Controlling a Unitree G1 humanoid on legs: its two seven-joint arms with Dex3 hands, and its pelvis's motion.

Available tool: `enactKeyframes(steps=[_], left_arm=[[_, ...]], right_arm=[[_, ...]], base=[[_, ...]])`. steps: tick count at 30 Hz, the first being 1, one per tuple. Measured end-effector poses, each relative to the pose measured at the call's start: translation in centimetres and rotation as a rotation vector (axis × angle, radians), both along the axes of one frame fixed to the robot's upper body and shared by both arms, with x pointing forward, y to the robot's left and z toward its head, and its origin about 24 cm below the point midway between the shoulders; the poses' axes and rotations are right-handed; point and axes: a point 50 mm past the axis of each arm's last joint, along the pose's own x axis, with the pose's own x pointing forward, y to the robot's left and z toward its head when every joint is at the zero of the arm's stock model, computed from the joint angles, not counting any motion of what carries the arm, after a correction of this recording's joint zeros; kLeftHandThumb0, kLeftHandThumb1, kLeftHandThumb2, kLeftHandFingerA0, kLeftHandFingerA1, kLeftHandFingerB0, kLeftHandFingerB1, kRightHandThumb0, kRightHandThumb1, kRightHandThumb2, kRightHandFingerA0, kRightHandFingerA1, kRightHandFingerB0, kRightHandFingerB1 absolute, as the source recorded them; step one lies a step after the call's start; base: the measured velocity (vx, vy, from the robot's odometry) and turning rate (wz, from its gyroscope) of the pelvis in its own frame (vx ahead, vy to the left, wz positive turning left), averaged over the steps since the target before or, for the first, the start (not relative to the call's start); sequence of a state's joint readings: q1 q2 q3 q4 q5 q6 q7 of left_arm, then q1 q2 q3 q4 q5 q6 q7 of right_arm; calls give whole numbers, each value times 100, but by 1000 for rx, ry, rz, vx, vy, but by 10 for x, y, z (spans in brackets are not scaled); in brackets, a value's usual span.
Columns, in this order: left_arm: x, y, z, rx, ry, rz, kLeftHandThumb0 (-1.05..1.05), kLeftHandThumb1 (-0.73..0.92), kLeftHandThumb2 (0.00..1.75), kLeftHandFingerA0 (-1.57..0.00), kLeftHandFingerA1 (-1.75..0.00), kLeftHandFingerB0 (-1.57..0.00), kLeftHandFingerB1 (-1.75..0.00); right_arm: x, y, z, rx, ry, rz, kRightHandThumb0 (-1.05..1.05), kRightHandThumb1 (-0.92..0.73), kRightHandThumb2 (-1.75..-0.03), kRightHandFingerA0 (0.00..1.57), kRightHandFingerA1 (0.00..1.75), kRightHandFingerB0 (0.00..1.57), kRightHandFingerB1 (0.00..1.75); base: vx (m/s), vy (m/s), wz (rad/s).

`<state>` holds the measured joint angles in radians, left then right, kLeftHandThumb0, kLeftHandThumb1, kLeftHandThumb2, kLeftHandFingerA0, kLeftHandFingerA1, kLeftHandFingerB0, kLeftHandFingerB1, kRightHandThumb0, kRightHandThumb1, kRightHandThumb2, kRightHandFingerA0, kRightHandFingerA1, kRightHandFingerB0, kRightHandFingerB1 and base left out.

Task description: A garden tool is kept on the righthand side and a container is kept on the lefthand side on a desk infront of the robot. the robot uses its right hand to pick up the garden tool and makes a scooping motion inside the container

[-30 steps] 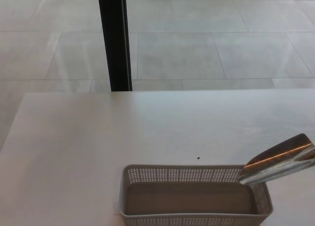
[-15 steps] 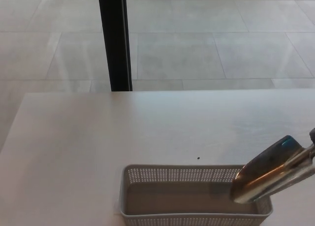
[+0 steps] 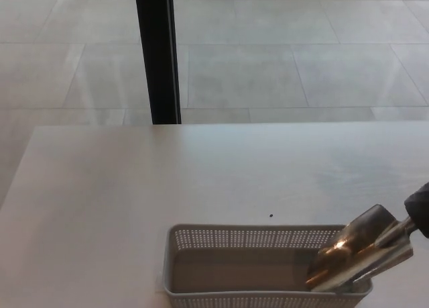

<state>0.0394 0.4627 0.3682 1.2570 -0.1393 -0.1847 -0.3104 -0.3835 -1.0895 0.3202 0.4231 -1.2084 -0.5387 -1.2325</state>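
Observation:
A grey perforated container (image 3: 221, 239) stands at the near edge of the white desk (image 3: 167, 174). A shiny metal garden scoop (image 3: 352, 258) tilts down into the container's right end, its blade tip inside the basket near the right wall. At the right edge, the black front end of the scoop's handle shows; my right hand is out of view. The left hand does not show.
A black vertical post (image 3: 157, 53) stands beyond the desk's far edge, over a pale tiled floor. A tiny dark speck (image 3: 271, 215) lies on the desk just behind the container.
The scoop has moved left and down, from above the container's right rim into its right end, and tilted steeper. The black front end of the scoop's handle has come into view at the right edge.

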Motion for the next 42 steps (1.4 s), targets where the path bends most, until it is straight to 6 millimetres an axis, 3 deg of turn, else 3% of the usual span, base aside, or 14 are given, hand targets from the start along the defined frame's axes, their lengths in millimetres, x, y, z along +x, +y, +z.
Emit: enactKeyframes(steps=[10,12,20,25,27,29,30,32,33,34,37,38,39,42], left_arm=[[0,0,0,-4,1,-9,-16,-36,70,-114,-118,-104,-109],[1,-1,0,-4,0,-11,-16,-36,70,-114,-117,-104,-108],[1,-1,0,3,3,-27,-17,-34,71,-114,-117,-101,-107],[3,-1,1,5,1,-35,-15,-35,70,-115,-117,-106,-109],[4,-1,1,6,-4,-37,-15,-37,69,-116,-117,-104,-108],[4,-1,1,7,-3,-39,-16,-35,70,-114,-117,-103,-108],[4,-1,1,7,-3,-41,-16,-35,70,-112,-117,-101,-108],[4,-1,1,7,-5,-45,-17,-35,70,-112,-116,-102,-108],[4,-1,1,8,-4,-46,-15,-37,69,-114,-117,-103,-109],[4,-1,1,8,-4,-47,-15,-37,70,-116,-118,-104,-109],[4,-1,1,9,-5,-47,-15,-37,69,-117,-118,-106,-109],[4,-1,1,9,-4,-48,-15,-37,69,-115,-117,-105,-109],[4,-1,1,9,-4,-48,-15,-37,69,-116,-118,-106,-109],[5,-1,1,9,-6,-49,-15,-37,69,-116,-118,-105,-109]], right_arm=[[3,0,-9,-19,52,-119,-23,-42,-79,93,156,79,129],[3,0,-9,-22,60,-134,-25,-45,-72,96,156,84,118],[1,10,-17,-11,87,-125,-33,-60,-63,95,148,83,114],[-1,26,-17,-1,84,-79,-28,-55,-70,88,162,79,120],[-2,32,-18,1,85,-63,-33,-58,-67,87,161,83,100],[-3,37,-16,-5,77,-59,-35,-55,-68,90,157,84,98],[-4,40,-16,-8,81,-54,-36,-56,-64,91,151,88,74],[-5,46,-21,-2,100,-43,-37,-57,-59,93,150,91,71],[-5,48,-23,1,107,-39,-37,-58,-57,94,146,92,71],[-6,51,-25,4,114,-37,-36,-57,-59,91,154,90,78],[-7,56,-31,19,134,-37,-36,-56,-57,89,157,93,69],[-7,58,-33,25,145,-41,-35,-60,-60,80,167,89,79],[-7,60,-35,28,148,-45,-31,-61,-61,85,172,87,101],[-6,68,-37,45,149,-60,-32,-64,-62,82,175,85,111]], base=[[0,0,0],[0,0,0],[0,0,0],[0,0,0],[0,0,0],[0,0,0],[0,0,0],[0,0,0],[0,0,0],[0,0,0],[0,0,0],[0,0,0],[0,0,0],[0,0,0]])
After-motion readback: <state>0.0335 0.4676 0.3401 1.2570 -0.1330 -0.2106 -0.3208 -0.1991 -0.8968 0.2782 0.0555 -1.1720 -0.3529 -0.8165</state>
